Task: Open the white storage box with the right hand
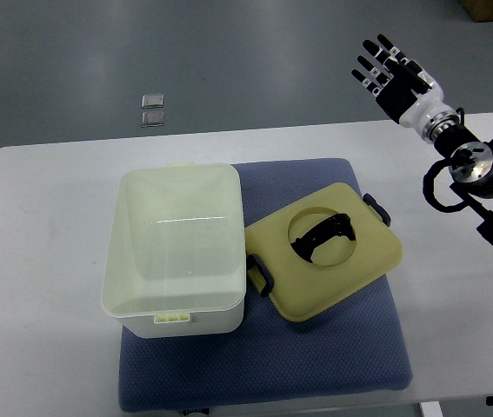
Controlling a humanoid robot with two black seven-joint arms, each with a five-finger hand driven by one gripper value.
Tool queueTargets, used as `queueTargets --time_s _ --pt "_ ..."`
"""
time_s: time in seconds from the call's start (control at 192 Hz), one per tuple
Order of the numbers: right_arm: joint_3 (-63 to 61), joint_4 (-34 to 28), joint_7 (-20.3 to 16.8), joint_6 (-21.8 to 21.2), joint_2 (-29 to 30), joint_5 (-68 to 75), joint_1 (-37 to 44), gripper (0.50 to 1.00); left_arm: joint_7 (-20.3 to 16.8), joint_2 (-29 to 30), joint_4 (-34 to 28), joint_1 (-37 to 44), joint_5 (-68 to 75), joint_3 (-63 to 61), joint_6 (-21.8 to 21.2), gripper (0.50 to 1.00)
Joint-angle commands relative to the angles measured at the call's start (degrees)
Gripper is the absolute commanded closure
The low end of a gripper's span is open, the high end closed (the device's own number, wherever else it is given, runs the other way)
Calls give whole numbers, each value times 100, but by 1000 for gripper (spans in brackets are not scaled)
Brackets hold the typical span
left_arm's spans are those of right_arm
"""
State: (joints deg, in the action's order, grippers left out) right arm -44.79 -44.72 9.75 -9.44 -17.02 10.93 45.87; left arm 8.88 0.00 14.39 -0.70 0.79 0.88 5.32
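The white storage box point(176, 248) sits open on the left part of the blue cushion point(316, 365), its long axis running near to far. Just right of the box lies its yellowish lid point(324, 252), tilted, black handle point(324, 233) up. Well right and farther back, the right hand point(396, 76) hovers, fingers spread, empty.

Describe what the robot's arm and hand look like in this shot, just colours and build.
Only the right hand shows: black segmented fingers with pale patches at the joints, on a black palm, then a glossy white wrist shell. Behind it sit a silver metal wrist ring and a round metallic joint, then black arm housing with bracket-like parts. No left arm is visible.
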Motion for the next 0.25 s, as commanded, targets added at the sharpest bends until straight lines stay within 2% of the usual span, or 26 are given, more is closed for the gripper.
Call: queueTargets --time_s 0.0,0.136,0.245 --pt "-3 -2 10 -295 103 67 -236 554 0 0 29 0 0 0 -4 500" --pt "-3 -2 18 -822 217 76 -447 556 0 0 29 0 0 -8 4 500" --pt "-12 16 27 -840 261 76 -491 554 0 0 29 0 0 -8 4 500"
